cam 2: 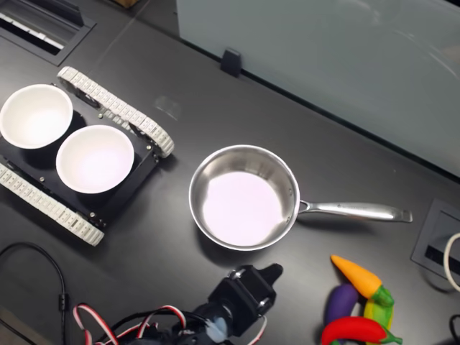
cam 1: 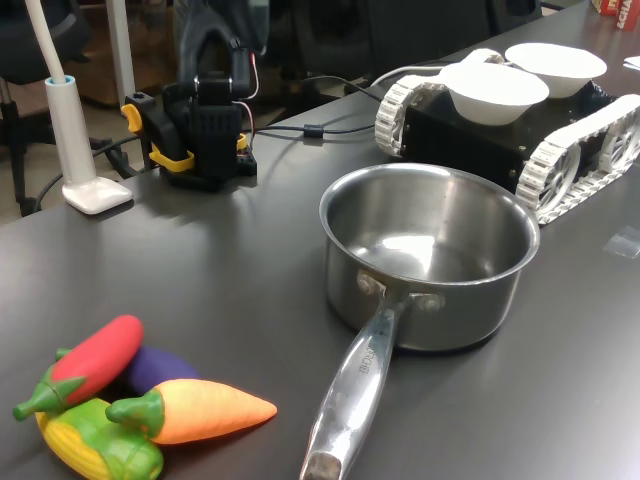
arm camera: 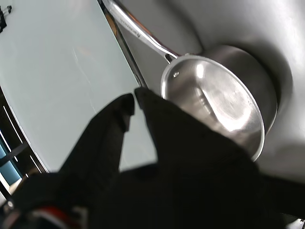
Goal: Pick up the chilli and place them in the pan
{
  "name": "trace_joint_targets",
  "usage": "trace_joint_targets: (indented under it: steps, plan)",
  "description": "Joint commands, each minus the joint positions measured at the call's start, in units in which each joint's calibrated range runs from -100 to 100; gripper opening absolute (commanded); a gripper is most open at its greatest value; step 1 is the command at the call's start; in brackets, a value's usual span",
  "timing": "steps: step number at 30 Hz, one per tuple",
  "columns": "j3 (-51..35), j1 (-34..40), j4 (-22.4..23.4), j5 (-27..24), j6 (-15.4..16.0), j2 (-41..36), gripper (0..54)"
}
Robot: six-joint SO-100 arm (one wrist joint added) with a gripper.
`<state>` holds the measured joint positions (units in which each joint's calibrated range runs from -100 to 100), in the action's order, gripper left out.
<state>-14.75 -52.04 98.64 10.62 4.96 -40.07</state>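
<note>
Task not begun. The chilli (cam 1: pixel 95 357) lies on the toy-vegetable pile at the first exterior view's near left, resting on the eggplant (cam 1: pixel 158 367) beside the carrot (cam 1: pixel 205 410) and corn (cam 1: pixel 95 443). The pan (cam 1: pixel 428 255) is empty. Both white bowls (cam 2: pixel 93 158) on the tracked vehicle (cam 2: pixel 115 108) are empty too. The end effector (arm camera: pixel 134 98) holds nothing, jaws nearly together, well apart from the chilli.

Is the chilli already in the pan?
No, the pan is empty in the first exterior view, and the chilli lies on the table with the other toy vegetables.
</note>
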Motion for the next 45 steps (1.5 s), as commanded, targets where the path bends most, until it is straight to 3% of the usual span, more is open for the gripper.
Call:
trace_joint_targets:
  steps: [1, 22, 39, 45]
  plan:
    - [-5.0, -4.0, -3.3, 0.8, 0.9, 2.7, 1.1]
    - [-14.6, -19.0, -5.0, 4.2, 3.9, 16.7, 1.3]
    - [-16.3, -26.7, -9.9, 7.3, 4.7, 27.0, 4.5]
    - [-14.5, -30.0, -14.2, 9.7, 5.5, 30.1, 7.6]
